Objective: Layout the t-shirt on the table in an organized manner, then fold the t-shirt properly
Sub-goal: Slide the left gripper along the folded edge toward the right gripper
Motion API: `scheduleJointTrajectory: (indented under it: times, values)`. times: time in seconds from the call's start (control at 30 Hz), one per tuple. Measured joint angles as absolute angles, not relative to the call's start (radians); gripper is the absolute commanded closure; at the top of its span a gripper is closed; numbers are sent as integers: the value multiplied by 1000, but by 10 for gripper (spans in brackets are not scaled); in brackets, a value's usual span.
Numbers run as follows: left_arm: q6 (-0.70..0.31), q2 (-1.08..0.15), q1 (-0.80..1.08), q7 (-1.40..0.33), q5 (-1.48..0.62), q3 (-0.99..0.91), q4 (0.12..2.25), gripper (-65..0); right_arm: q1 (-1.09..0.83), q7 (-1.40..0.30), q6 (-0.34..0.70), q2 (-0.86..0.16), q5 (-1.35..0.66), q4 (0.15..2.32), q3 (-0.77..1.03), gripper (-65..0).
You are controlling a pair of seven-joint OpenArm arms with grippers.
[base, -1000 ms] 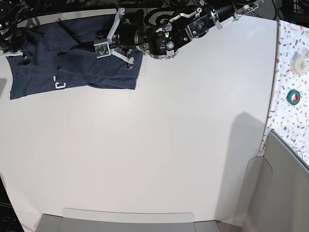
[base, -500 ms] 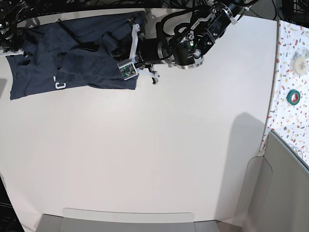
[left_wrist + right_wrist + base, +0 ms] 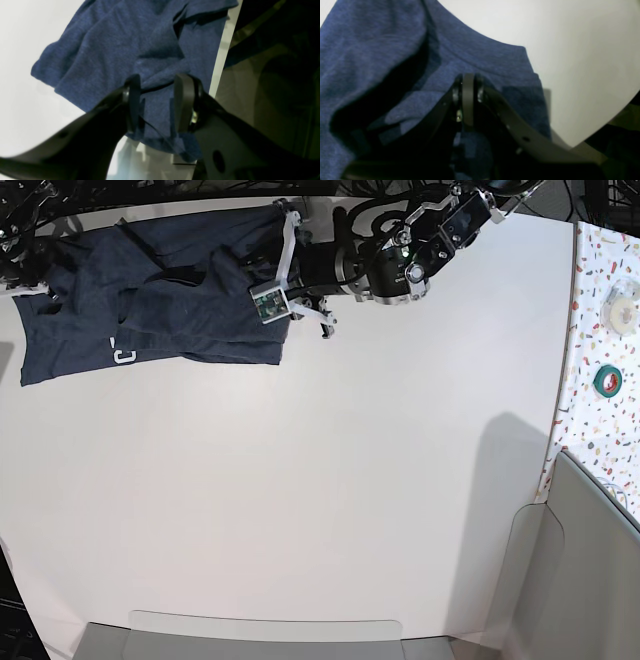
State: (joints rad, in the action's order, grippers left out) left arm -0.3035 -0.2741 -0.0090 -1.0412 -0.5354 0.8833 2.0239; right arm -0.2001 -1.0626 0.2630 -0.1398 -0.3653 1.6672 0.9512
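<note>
The dark navy t-shirt point(image 3: 150, 310) lies crumpled at the far left of the white table point(image 3: 330, 480), with a bit of white lettering point(image 3: 122, 357) showing. My left gripper point(image 3: 262, 278) is over the shirt's right edge near the table's far edge. In the left wrist view it point(image 3: 157, 100) is open, its fingers point(image 3: 183, 100) well above the fabric point(image 3: 140, 50). My right gripper point(image 3: 25, 280) is at the shirt's left end. In the right wrist view it point(image 3: 468, 85) is shut and empty, above the fabric point(image 3: 382, 50) near a seamed edge.
A speckled strip point(image 3: 605, 440) runs along the right side with a green tape roll point(image 3: 607, 379) and a white roll point(image 3: 622, 312). Grey panels stand at the lower right point(image 3: 590, 570) and front edge point(image 3: 260, 635). Cables hang behind the far edge.
My left arm has pulled back to the right, from over the middle of the shirt to its right edge, then shifted slightly toward the far edge. The shirt and right gripper have stayed put.
</note>
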Motion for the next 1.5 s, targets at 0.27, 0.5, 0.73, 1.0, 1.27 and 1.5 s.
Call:
scheduleJointTrajectory:
  times: [0.27, 0.5, 0.73, 1.0, 1.27, 1.5]
  values:
    - [-307, -258, 3, -982, -213, 1046, 2007, -218, -202, -1062, 263, -138, -365, 1667, 951, 0]
    - [-308, -199, 6, -968, -54, 1051, 2007, -218, -202, -1063, 263, -138, -365, 1667, 951, 0]
    - [-307, -194, -6, -968, 17, 1116, 1971, -217, -205, -1062, 263, -138, -365, 1667, 951, 0]
    - [-308, -194, 2, -968, 97, 1161, 1944, -217, -207, -1062, 264, -138, -365, 1667, 951, 0]
    - [-308, -191, -1, -965, 106, 1164, 1928, -216, -207, -1062, 265, -138, -365, 1667, 951, 0]
    - [-307, -191, 1, -852, 109, 1165, 1812, -163, -207, -1062, 266, -138, -365, 1667, 951, 0]
